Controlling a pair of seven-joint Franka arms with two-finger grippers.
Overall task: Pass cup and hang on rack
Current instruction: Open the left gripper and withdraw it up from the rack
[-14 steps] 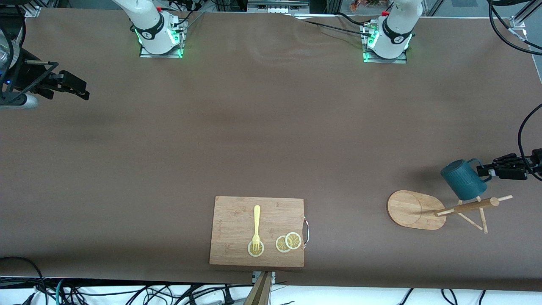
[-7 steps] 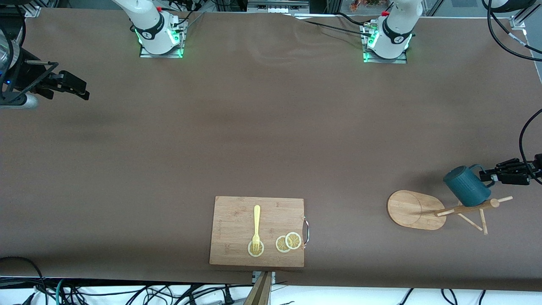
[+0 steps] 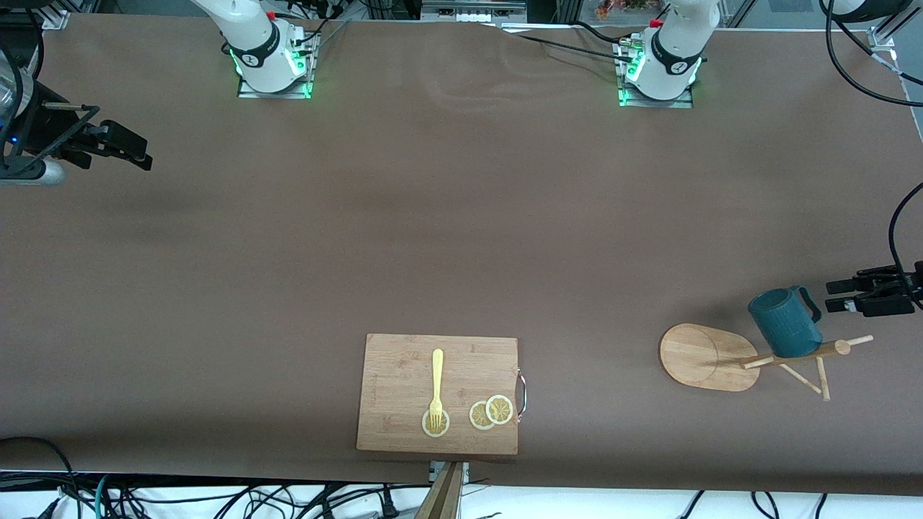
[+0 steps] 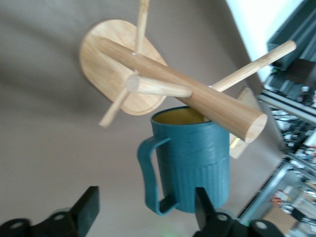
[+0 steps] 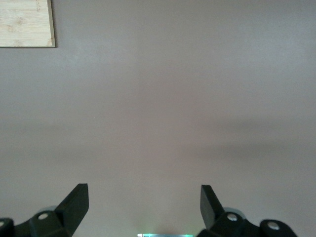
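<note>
The teal ribbed cup sits up on the bamboo rack near the top of its post, at the left arm's end of the table. In the left wrist view the cup has its yellowish mouth against the post. No peg passes through its handle. What carries the cup is hidden. My left gripper is open beside the cup; the handle is just beyond its fingertips, untouched. My right gripper waits open and empty over bare table.
A rectangular wooden cutting board lies near the front edge, with a yellow fork and lemon slices on it. Its corner shows in the right wrist view. Thin pegs stick out from the rack toward the front camera.
My left gripper opened, let go of the cup's handle and drew back toward the table's end. The cup swung from tilted to more upright on the rack. The right arm stayed still.
</note>
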